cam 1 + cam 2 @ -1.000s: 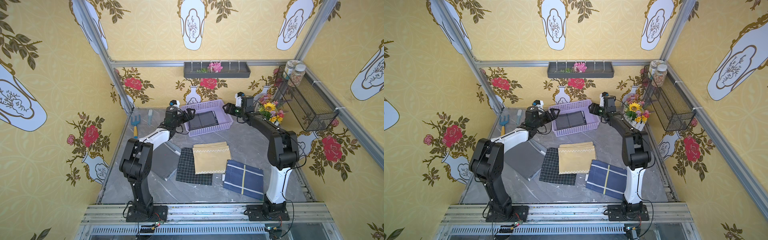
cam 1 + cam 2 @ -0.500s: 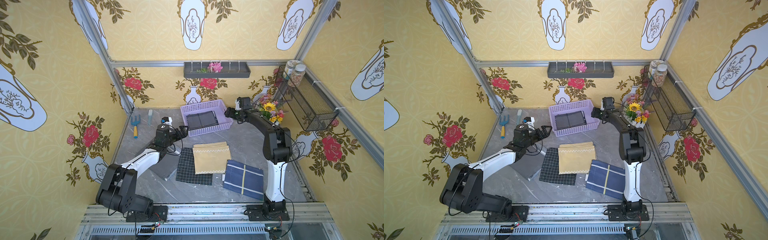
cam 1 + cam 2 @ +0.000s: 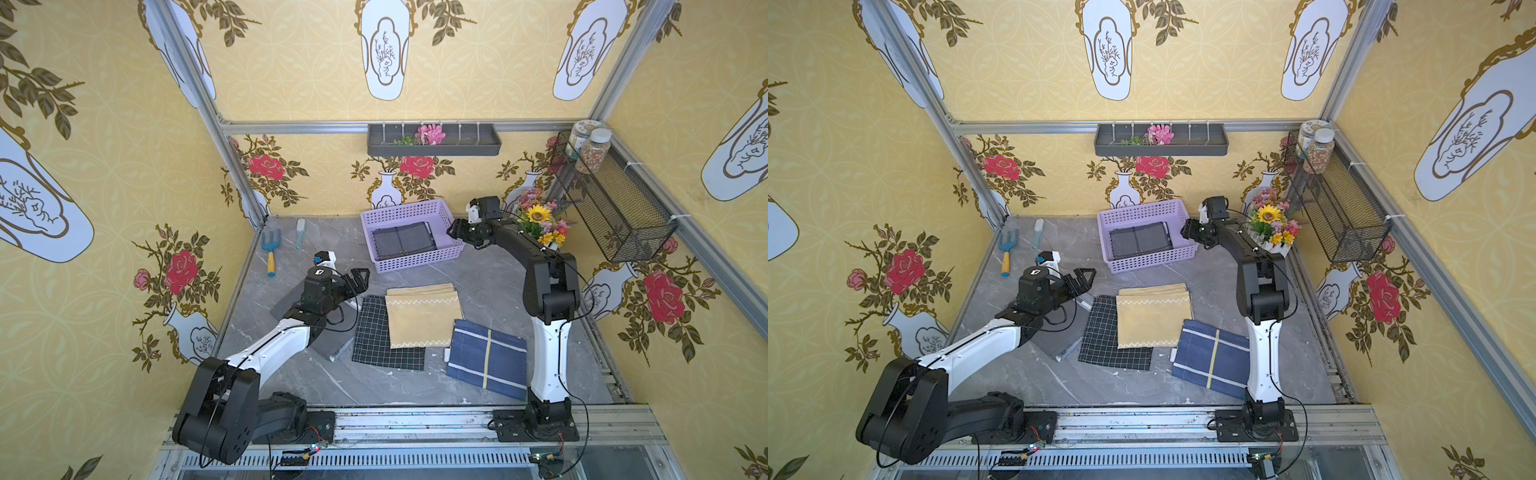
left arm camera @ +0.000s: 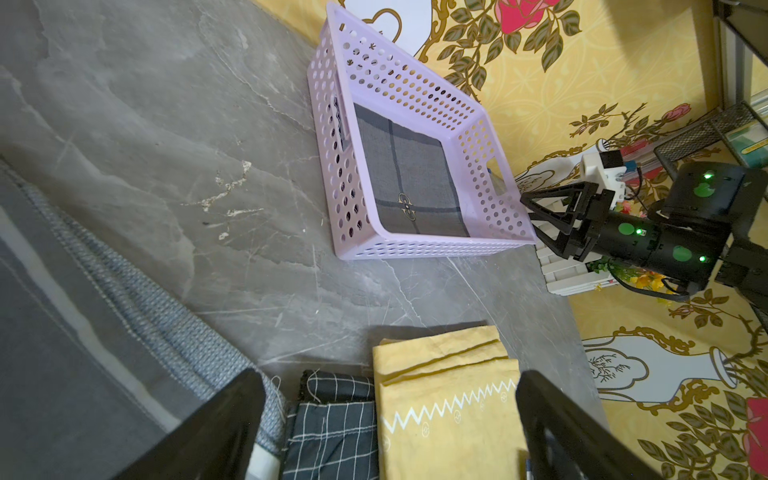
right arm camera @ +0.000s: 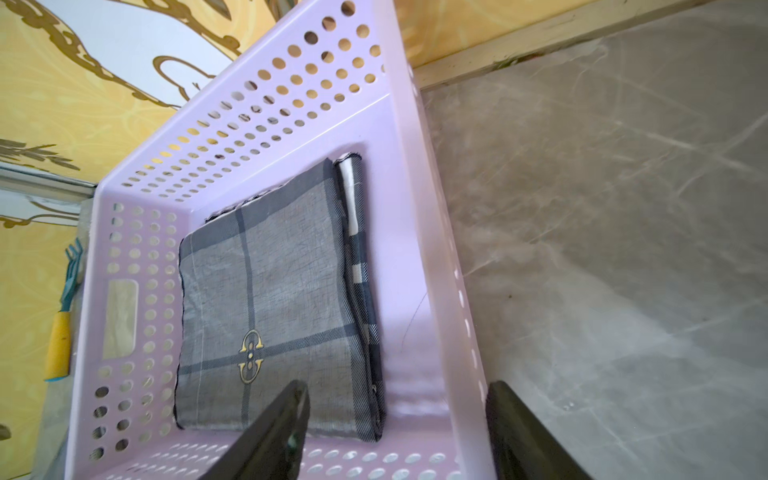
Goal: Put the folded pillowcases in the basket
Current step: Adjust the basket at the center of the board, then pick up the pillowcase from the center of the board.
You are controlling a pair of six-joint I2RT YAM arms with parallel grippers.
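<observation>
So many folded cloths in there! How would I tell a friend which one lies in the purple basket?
Near the back wall, on the grey table, stands a lilac basket with perforated sides. Flat on its floor lies a folded grey pillowcase. Unlike the yellow cloth, black-checked cloth and blue cloth on the table, it bears dark crossing stripes and a small gold emblem.

Top views high, facing down on whole scene, wrist views close, both sharing basket (image 4: 436,244)
</observation>
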